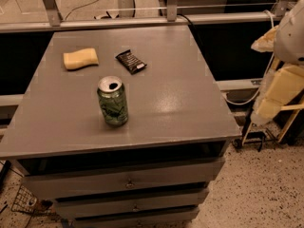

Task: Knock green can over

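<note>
Plainly upright, the green can (pixel 113 101) stands on the grey table (pixel 180 103), toward the tabletop's 7 o'clock side, its silver top showing the open mouth and nothing touching it. A yellow sponge (pixel 80 59) lies at the can's 11 o'clock and a black snack wrapper (pixel 130 61) at its 1 o'clock, both well apart from it. The gripper (pixel 281 91) hangs beyond the table's edge at 3 o'clock, far from the can, and it is fully open.

Yellow sponge (pixel 80 59) near black wrapper (pixel 130 61) on grey drawer table (pixel 190 94)
</note>
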`<action>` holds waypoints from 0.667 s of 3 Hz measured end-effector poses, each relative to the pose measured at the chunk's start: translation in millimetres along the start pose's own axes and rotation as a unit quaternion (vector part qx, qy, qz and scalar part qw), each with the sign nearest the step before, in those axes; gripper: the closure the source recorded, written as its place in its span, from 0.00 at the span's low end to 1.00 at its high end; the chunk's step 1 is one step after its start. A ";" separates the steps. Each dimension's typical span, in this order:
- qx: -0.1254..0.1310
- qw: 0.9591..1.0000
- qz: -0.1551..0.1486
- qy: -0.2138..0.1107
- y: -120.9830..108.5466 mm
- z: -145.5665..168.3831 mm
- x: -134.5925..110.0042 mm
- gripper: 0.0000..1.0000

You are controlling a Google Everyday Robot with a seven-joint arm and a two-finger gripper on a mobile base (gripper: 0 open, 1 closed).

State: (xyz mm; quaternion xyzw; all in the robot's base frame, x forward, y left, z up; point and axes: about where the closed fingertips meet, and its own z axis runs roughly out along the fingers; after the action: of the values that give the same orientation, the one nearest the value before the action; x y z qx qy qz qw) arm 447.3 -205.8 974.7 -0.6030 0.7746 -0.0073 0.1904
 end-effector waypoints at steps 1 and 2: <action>-0.012 0.994 -0.016 -0.110 -18.3 19.6 -46.1 0.00; -0.027 0.978 -0.038 -0.205 -26.7 32.4 -97.9 0.00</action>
State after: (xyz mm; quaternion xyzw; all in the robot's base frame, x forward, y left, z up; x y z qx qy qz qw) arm 501.6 -114.3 979.1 -0.6259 0.6955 0.1303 0.3279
